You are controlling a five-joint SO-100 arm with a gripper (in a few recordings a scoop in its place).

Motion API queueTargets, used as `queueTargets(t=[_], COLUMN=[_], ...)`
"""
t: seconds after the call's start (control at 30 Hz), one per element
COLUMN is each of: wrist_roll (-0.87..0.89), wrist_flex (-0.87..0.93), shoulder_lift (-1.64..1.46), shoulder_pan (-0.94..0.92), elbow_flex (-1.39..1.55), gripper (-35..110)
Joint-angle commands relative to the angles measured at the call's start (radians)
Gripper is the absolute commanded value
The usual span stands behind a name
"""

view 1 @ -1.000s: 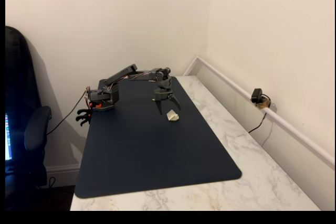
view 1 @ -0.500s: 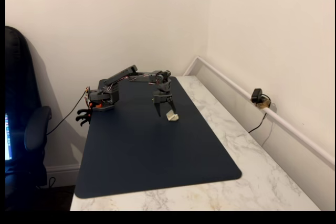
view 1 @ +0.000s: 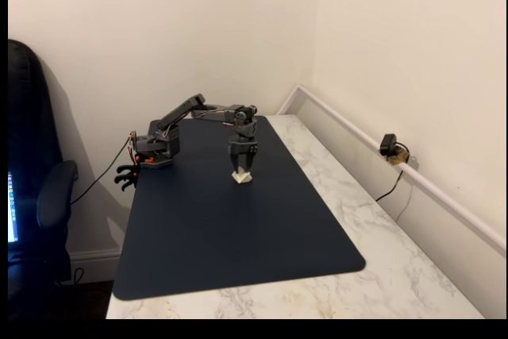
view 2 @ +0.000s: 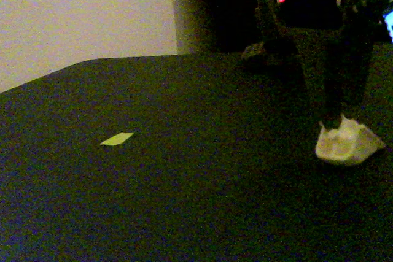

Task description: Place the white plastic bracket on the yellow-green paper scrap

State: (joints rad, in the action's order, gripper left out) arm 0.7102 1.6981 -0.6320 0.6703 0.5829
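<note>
Closing in now: spread wide beside the piece a second ago, then half shut, now down over it with the dark grey two-finger gripper (view 1: 242,171) drawn together on the small cream-white angular plastic bracket (view 1: 242,178). Shifted a little to the left in that fixed view too, bracket along with it. Seen low from the other side, dark fingers (view 2: 336,90) dropping straight onto the top of the bracket (view 2: 347,143), upturned ends poking out either side. Looks clamped, though contact on the far side hard to confirm in the murk. Bracket resting on the dark navy desk mat (view 1: 238,228), or barely off it; cannot tell which.

Meaning for the task, as a guess: grasp made, lift and carry yet to come. Target well apart: flat bright yellow-green paper sliver (view 2: 116,138) lying alone on the mat, far to the left of the bracket in the low fixed view, nothing on it yet.

Count: one bracket, one paper scrap, one gripper, one mat, on a white marbled tabletop (view 1: 381,244).
</note>
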Motion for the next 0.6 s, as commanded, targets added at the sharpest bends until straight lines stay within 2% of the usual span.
queueTargets(t=[0.0,0.1,0.2,0.57], wrist_roll=[0.014,0.031,0.037,0.002], wrist_flex=[0.055,0.055,0.055,0.055], shoulder_lift=[-0.083,-0.095,-0.109,-0.195], shoulder_pan=[0.015,0.012,0.012,0.003], elbow_flex=[0.031,0.038,0.038,0.034], gripper=[7,18,22,23])
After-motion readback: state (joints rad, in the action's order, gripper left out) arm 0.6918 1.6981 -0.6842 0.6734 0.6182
